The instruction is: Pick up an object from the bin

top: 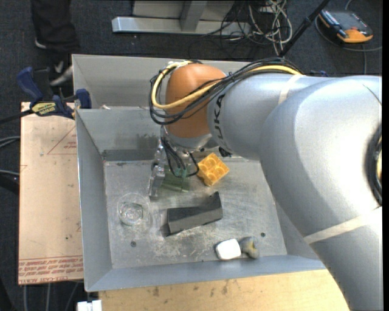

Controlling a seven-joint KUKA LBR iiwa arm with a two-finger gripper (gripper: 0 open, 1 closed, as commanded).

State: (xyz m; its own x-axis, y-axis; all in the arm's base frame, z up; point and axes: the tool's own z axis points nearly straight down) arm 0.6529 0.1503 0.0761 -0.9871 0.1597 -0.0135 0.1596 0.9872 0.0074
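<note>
Looks like nothing's lifted yet: the tool (163,181) sits low mid-bin (91,200), right at a small green thing (177,184) beside the yellow block (213,169), can't tell if it's spread or pinching.

Floor (97,36): dark blue-grey flecked carpet, covering all the ground in sight, evenly lit. Flat silver metal bar (152,24): lying on the carpet at the far edge, left of centre, with a pale grey base plate (182,7) behind it. Tangle of black and white cables (273,24): loose on the carpet at the far edge, right of centre. Orange and black handheld device (347,25): far right corner, beside the cables. Dark trouser leg with shoes (51,24): far left corner, standing on the carpet.
</note>
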